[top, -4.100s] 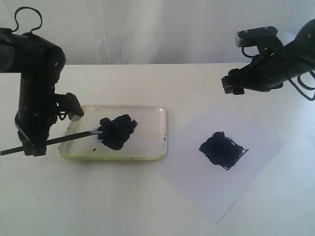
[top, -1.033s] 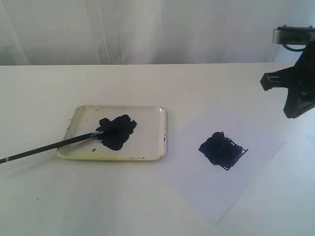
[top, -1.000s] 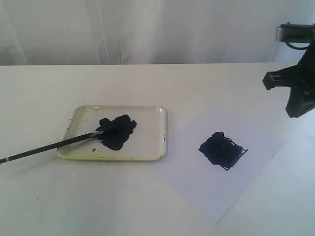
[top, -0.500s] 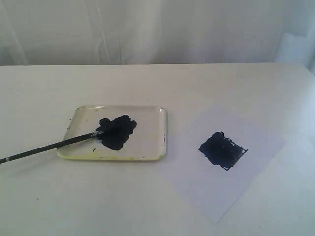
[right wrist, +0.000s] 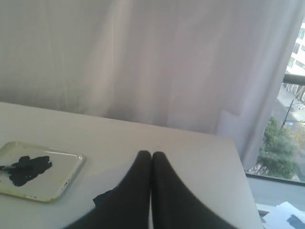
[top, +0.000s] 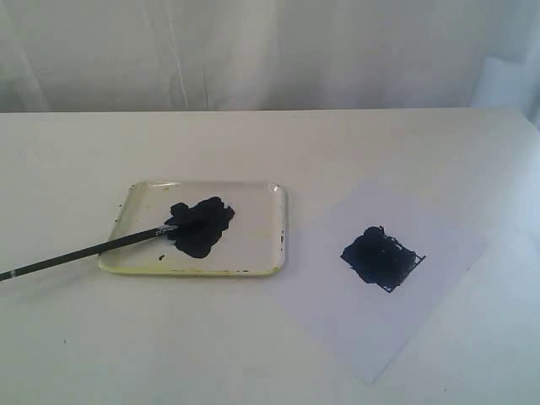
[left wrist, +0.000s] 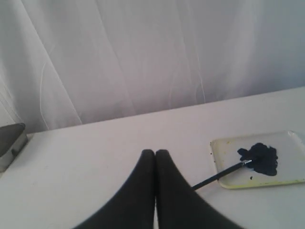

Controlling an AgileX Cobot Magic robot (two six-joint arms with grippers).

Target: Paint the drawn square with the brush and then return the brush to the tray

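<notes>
White table [top: 253,143]; brush [top: 84,251] tip in tray [top: 283,221]; drawn square [top: 380,257] filled dark.
Fingers together, empty: left gripper [left wrist: 155,151]; right gripper [right wrist: 151,153].

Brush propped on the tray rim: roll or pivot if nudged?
The brush looks thin and straight, so probably stiff, light and easy to lift. It leans over the rim of the tray with its tip in the paint blotch, so a nudge would likely pivot or roll it, smearing paint.
</notes>
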